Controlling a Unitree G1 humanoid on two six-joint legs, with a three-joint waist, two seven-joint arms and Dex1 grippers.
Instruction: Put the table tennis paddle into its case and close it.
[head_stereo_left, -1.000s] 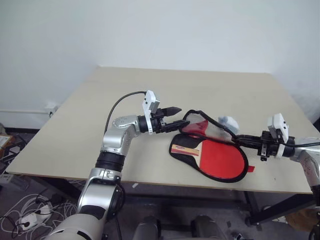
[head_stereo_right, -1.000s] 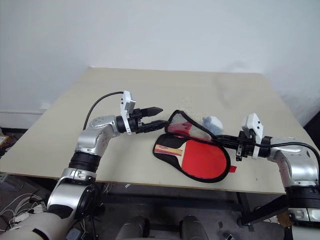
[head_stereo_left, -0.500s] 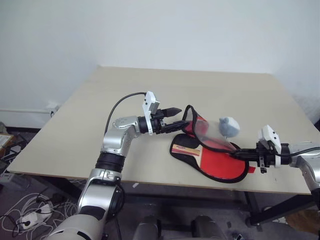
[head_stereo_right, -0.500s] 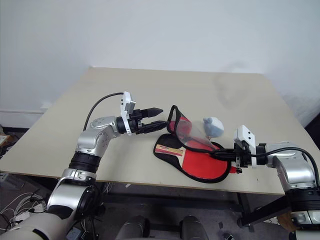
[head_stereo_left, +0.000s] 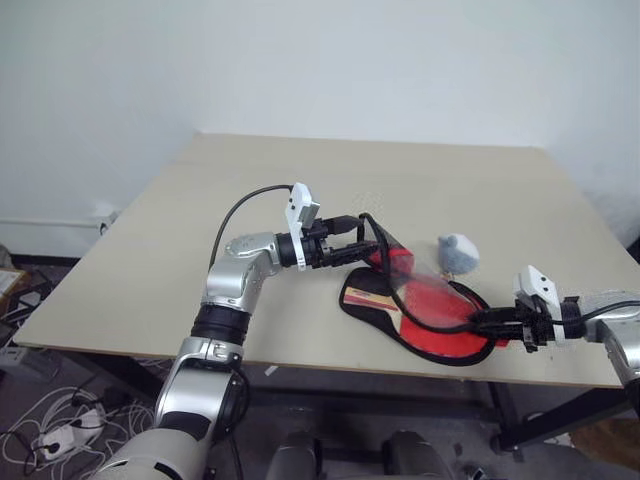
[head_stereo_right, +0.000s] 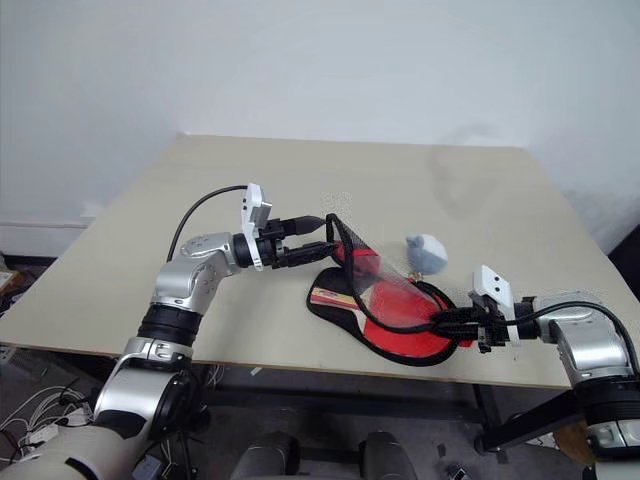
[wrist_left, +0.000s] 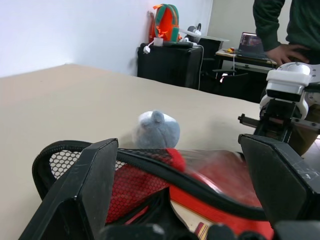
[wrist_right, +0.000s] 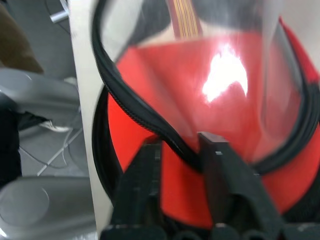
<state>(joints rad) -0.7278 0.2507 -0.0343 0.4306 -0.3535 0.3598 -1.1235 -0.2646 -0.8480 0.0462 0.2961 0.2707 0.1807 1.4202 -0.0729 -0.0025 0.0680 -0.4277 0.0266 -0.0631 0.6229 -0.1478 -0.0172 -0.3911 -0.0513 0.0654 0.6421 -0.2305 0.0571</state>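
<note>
The case (head_stereo_left: 430, 320) is lying near the front edge of the table (head_stereo_left: 300, 190), with the paddle (head_stereo_right: 385, 305) resting inside it, wooden handle pointing toward the left arm. The case is looking soft and light; its upper flap, with the clear panel, is standing up from the lower half and bending freely. I am judging that the stiff zipper rim is the best place for taking hold, because the clear panel is probably slippery.

At the round end of the case, the right gripper (head_stereo_right: 450, 321) is reaching in low, and its fingers (wrist_right: 150, 170) are standing on both sides of the flap's rim, a little apart. At the handle end of the case, the left gripper (head_stereo_left: 350, 243) is pointing level, its fingers (wrist_left: 85, 180) spread wide around the raised flap.

Just behind the case, a small grey soft lump (head_stereo_left: 458, 252) is sitting.
</note>
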